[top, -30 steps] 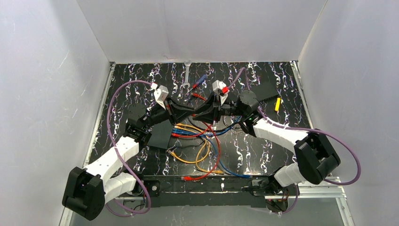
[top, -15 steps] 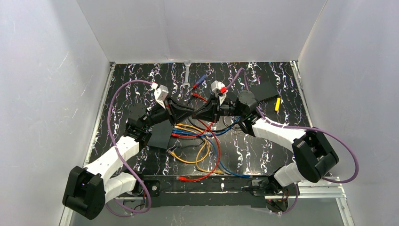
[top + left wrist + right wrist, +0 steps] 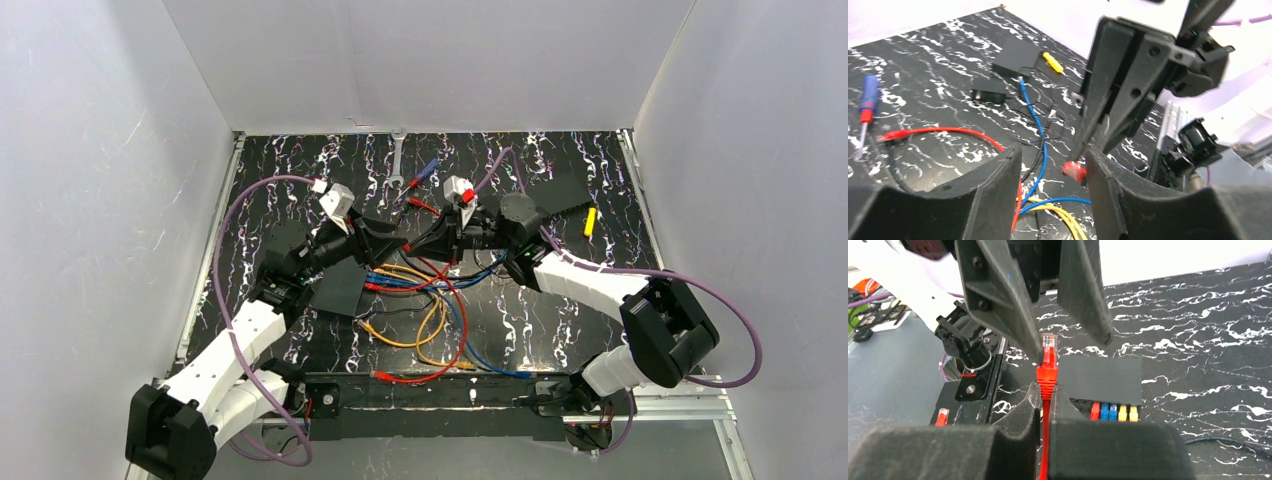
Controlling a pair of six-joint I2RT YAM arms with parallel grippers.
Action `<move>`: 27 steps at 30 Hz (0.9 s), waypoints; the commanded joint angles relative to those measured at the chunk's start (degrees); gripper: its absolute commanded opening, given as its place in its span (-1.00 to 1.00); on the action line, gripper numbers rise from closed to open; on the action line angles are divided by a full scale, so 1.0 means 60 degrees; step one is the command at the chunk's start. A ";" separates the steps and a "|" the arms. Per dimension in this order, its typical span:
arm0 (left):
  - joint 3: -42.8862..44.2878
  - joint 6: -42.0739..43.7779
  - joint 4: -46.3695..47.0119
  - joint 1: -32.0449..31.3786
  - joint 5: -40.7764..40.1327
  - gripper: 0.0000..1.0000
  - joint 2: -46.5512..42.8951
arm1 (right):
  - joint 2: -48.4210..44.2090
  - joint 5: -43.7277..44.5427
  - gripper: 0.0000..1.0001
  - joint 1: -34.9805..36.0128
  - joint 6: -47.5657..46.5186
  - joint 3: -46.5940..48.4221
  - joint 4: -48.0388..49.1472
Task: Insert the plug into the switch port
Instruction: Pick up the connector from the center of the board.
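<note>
The red plug [image 3: 1048, 351] stands upright on its red cable, and my right gripper [image 3: 1047, 391] is shut on the cable just below it. In the left wrist view the plug [image 3: 1074, 171] hangs from the right gripper's fingers [image 3: 1108, 100], in the gap of my open left gripper [image 3: 1053, 162] and close to its right finger. The switch [image 3: 1100, 379] lies flat beyond the plug, with red, blue and yellow plugs [image 3: 1113, 412] in its port row. From above, both grippers meet at mid-table [image 3: 412, 241], with the switch [image 3: 340, 288] to their lower left.
Loose red, blue and yellow cables [image 3: 430, 320] sprawl over the marbled table. A plain black slab [image 3: 1015, 55], a small black block [image 3: 989, 92] and a yellow piece [image 3: 1053, 62] lie to the right. A screwdriver [image 3: 422, 175] and wrench [image 3: 397, 160] sit at the back.
My right gripper has shut on the red cable below the plug. My left gripper has opened and let go, and the left arm has drawn back slightly to the left.
</note>
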 commanded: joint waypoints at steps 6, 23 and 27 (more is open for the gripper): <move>0.2691 0.2159 -0.6539 0.0207 -0.3759 0.22 -0.0124 | 0.0351 0.1187 -0.97 0.0779 -0.2063 0.0952 -0.2740; 0.3212 0.0165 -1.0370 0.3215 -0.3716 0.72 0.2054 | 0.2038 0.3899 -0.97 0.2572 -0.5014 0.2948 -0.6835; 0.3240 0.0291 -1.0381 0.3415 -0.3456 0.74 0.2906 | 0.2482 0.4334 -0.97 0.2844 -0.5184 0.3309 -0.7222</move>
